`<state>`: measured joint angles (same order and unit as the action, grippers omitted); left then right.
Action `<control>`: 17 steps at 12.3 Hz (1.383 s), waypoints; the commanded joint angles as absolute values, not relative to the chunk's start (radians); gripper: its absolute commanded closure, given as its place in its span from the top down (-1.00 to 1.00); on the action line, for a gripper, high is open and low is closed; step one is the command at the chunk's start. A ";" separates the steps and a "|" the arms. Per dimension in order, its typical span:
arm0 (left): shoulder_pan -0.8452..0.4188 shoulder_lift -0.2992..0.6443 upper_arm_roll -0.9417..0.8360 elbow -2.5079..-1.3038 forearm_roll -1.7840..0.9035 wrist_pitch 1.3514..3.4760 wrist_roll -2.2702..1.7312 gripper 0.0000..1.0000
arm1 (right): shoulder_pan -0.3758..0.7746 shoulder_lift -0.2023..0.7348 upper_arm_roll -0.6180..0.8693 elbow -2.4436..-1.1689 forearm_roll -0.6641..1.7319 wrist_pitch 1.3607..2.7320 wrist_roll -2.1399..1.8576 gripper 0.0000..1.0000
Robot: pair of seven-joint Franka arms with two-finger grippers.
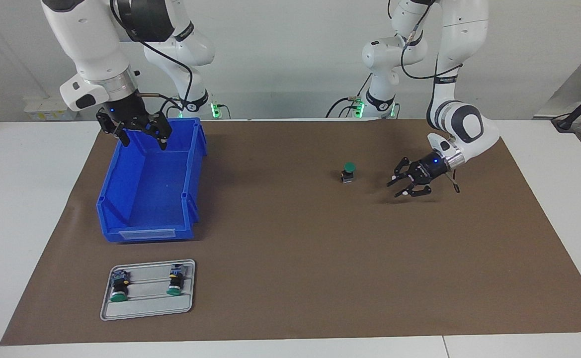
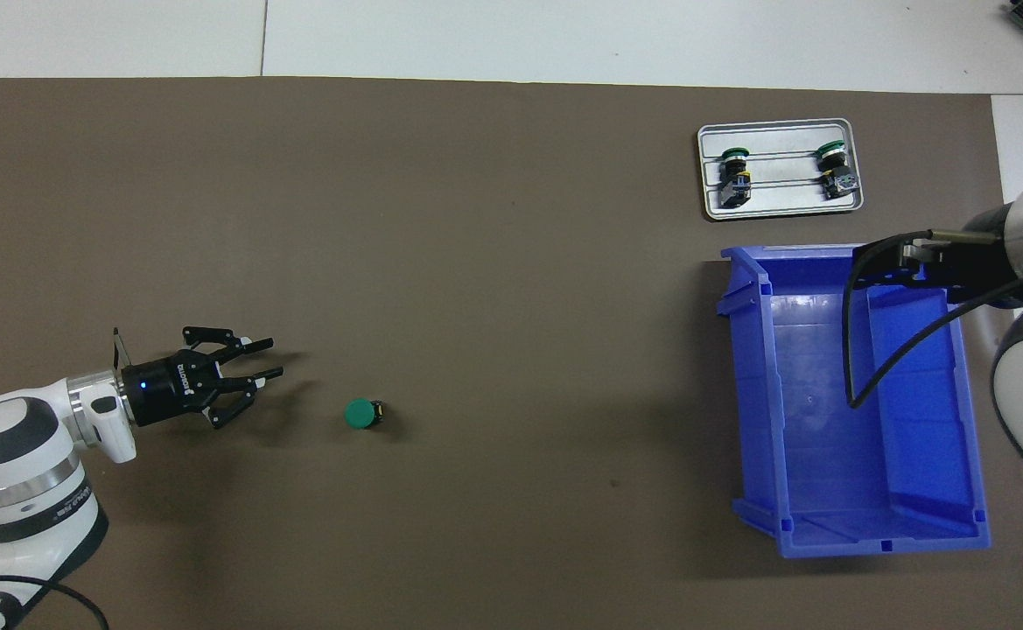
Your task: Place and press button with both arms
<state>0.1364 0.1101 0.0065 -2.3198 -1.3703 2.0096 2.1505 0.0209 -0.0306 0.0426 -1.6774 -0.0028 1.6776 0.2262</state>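
One button (image 1: 348, 172) (image 2: 360, 414) stands upright on the brown mat, green cap up, black body below. My left gripper (image 1: 393, 189) (image 2: 273, 359) hovers low over the mat beside it, toward the left arm's end, pointing along the table at it with a gap between them. Its fingers stand apart with nothing between them. My right gripper (image 1: 145, 144) (image 2: 879, 262) hangs open over the blue bin (image 1: 146, 233) (image 2: 861, 525), above the bin's end farthest from the robots, holding nothing.
The bin is empty and lies toward the right arm's end. Farther from the robots than the bin, a grey tray (image 1: 146, 306) (image 2: 782, 203) holds two more green-capped buttons (image 1: 119, 287) (image 1: 176, 282) lying on their sides. The mat (image 1: 290, 258) covers most of the table.
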 commanded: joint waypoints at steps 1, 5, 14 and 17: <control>0.129 0.092 0.005 -2.196 -1.249 1.984 1.879 -0.14 | 0.015 -0.054 0.044 -1.703 0.020 1.681 0.233 1.00; 0.103 0.126 0.002 -1.973 -1.007 1.916 1.538 -0.31 | 0.015 -0.055 0.044 -1.703 0.020 1.681 0.235 1.00; -0.182 0.118 0.002 -1.789 -0.335 1.812 0.883 -0.73 | 0.015 -0.054 0.044 -1.703 0.020 1.681 0.233 1.00; -0.329 0.107 0.002 -1.816 -0.203 1.818 0.640 -0.96 | 0.015 -0.055 0.043 -1.703 0.020 1.681 0.233 1.00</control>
<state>-0.2519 0.1054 -0.0155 -1.8156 -0.2716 1.8301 0.7613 0.0209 -0.0307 0.0426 -1.6774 -0.0028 1.6776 0.2262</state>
